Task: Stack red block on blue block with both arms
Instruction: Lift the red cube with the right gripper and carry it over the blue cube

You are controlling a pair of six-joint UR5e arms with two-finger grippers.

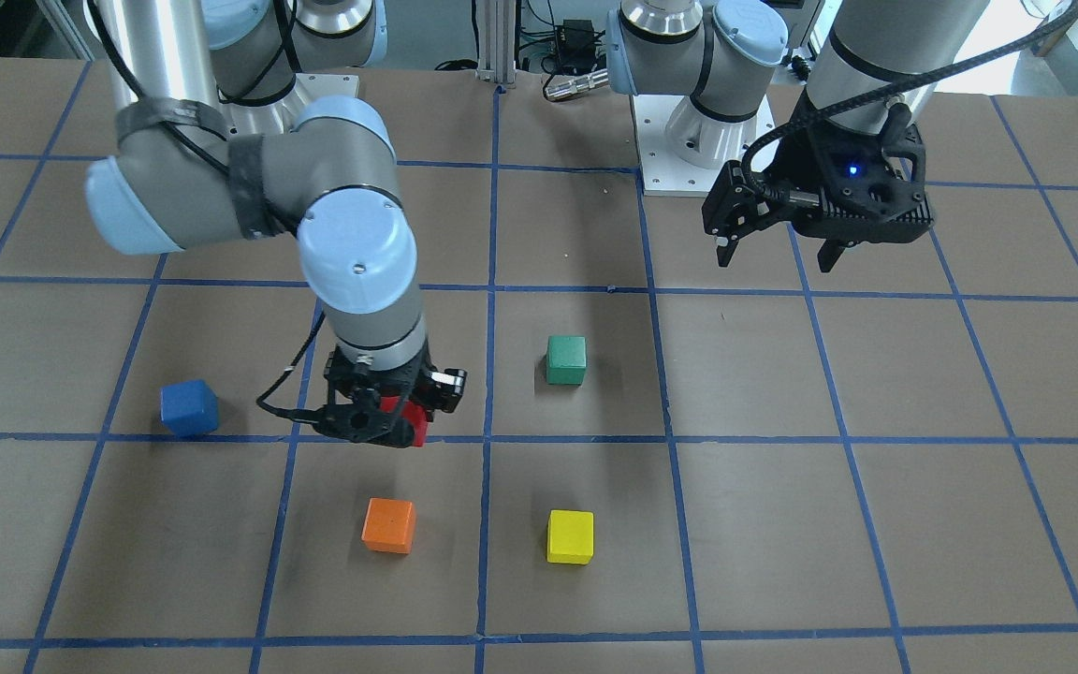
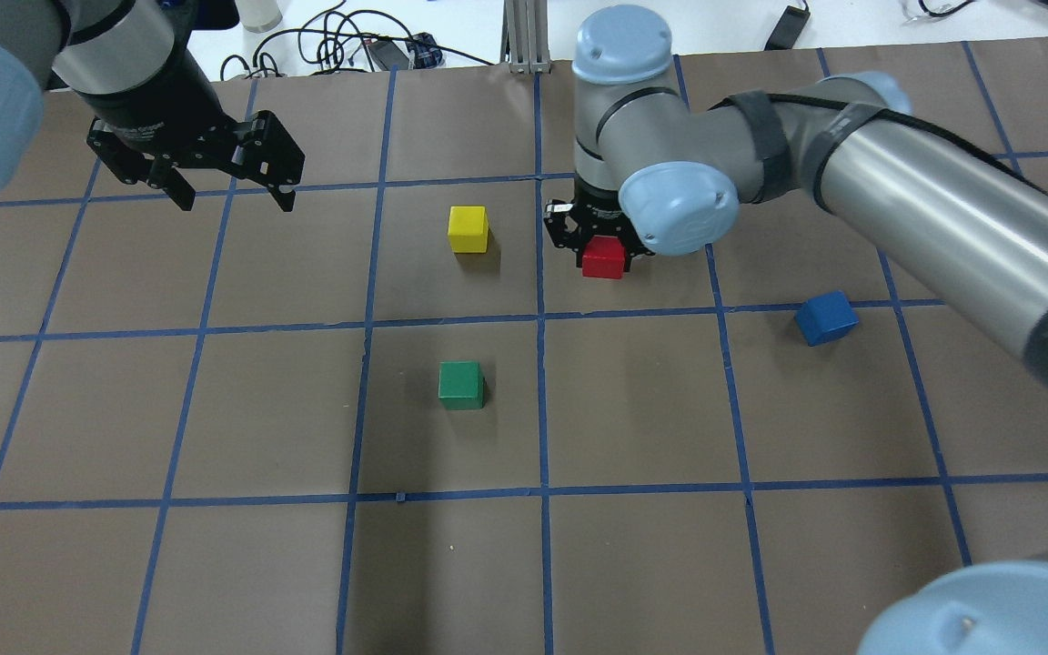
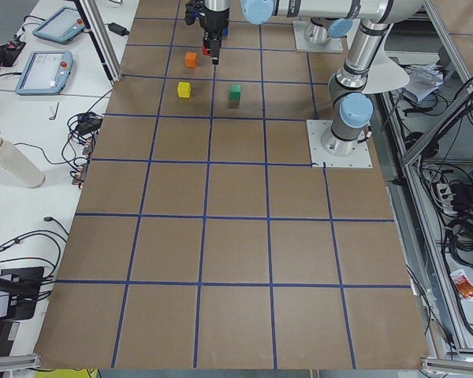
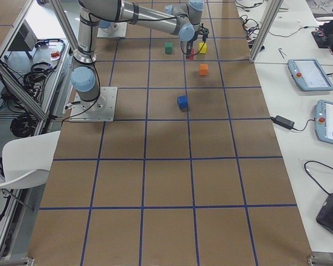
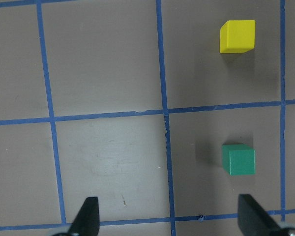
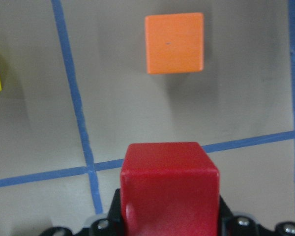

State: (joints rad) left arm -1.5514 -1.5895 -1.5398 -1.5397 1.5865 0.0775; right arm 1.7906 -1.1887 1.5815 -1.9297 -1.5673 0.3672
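My right gripper (image 1: 387,418) is shut on the red block (image 1: 414,423), low over the table; the block does not touch it. In the overhead view the red block (image 2: 603,258) sits under the right gripper (image 2: 601,244). In the right wrist view the red block (image 6: 169,189) fills the space between the jaws. The blue block (image 1: 189,408) lies alone on the table, also in the overhead view (image 2: 826,317), to the side of the red block and apart from it. My left gripper (image 2: 233,196) is open and empty, raised over its own side, in the front view (image 1: 776,255) too.
An orange block (image 1: 388,525) lies just beyond the red one, in the right wrist view (image 6: 175,43) too. A yellow block (image 2: 468,228) and a green block (image 2: 461,385) lie near the table's middle. The arm's white base plate (image 1: 698,159) is at the robot's edge.
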